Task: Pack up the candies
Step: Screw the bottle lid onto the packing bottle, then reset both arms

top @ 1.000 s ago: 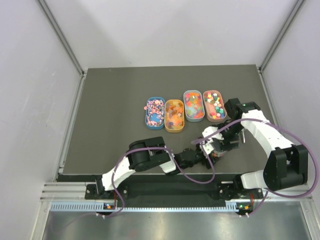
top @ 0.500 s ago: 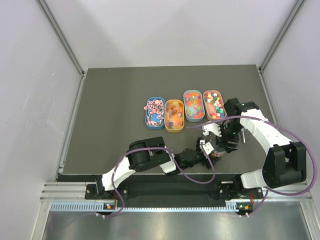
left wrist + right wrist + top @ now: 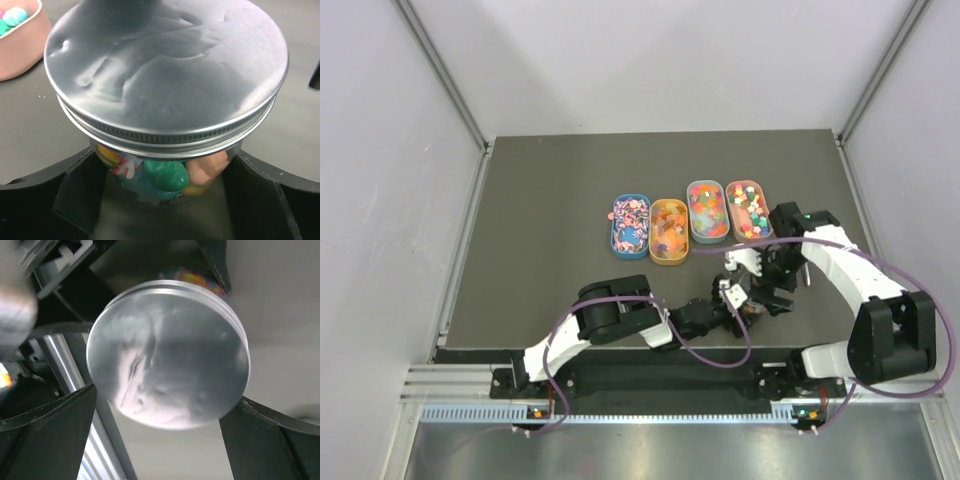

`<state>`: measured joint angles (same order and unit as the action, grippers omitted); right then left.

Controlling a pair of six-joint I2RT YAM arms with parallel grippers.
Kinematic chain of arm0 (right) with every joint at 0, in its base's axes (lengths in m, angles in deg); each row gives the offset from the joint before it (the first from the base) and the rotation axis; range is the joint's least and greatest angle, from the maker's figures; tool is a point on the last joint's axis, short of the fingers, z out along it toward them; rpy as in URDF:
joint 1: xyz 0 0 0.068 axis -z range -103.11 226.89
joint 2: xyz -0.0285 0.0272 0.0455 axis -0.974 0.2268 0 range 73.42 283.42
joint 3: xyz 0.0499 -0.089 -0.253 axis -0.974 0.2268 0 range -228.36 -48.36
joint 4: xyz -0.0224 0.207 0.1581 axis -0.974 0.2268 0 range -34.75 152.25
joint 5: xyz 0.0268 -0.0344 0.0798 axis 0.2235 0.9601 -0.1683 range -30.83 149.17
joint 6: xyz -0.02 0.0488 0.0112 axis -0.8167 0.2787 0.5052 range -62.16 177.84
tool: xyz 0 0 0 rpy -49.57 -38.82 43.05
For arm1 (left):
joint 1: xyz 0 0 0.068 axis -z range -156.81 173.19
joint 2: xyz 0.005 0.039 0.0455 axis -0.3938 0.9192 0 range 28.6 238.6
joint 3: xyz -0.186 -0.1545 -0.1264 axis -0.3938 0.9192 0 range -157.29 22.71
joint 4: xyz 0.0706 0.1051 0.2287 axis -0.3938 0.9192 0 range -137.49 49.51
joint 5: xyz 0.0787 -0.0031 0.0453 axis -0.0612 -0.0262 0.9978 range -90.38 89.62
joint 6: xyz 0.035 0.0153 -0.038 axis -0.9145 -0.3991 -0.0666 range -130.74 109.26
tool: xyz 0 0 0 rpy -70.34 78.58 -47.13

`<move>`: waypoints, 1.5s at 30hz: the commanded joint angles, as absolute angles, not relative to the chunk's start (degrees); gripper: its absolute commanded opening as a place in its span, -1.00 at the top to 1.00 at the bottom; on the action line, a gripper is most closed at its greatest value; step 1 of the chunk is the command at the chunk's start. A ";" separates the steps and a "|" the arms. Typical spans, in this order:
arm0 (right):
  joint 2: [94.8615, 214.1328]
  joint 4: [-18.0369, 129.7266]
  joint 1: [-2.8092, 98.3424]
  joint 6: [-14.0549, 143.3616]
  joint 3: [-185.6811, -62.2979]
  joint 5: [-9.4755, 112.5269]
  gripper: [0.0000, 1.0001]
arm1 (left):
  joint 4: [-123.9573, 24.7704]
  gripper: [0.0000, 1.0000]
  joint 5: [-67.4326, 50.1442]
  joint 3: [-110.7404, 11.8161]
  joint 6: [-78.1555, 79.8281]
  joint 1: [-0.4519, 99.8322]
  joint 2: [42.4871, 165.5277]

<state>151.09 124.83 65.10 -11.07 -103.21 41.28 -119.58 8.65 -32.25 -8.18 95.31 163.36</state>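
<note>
— How many oval trays?
— Four: blue tray, orange tray, teal tray, pink tray.
— The rest?
— One clear jar, one metal lid, two robot arms, left arm and right arm; candies too numerous to count.

Screw lid: silvery metal, satin sheen, faintly dented and smudged, fine ridged thread round rim. Jar beneath: clear, glossy wall, glass or plastic not tellable. Candies inside: soft-looking, slightly glossy. Pink tray: smooth matt plastic. Table: dark grey, matt, smooth. Arm casings: glossy white and matt black plastic. Enclosure walls: pale, matt, plain. Front sheet: brushed metal, dull shine.
</note>
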 commanded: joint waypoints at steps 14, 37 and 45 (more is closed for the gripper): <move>159.37 126.18 87.17 -24.34 -122.35 36.06 -0.99 | -62.79 -0.27 22.46 -26.86 10.26 93.50 178.98; 158.06 118.53 89.29 -21.00 -120.77 30.60 -1.00 | -71.30 -0.97 45.41 -22.74 -14.15 99.13 170.47; 156.21 118.71 89.37 -20.21 -120.87 28.85 -0.99 | -73.16 -0.97 45.06 -19.48 -17.60 99.74 163.96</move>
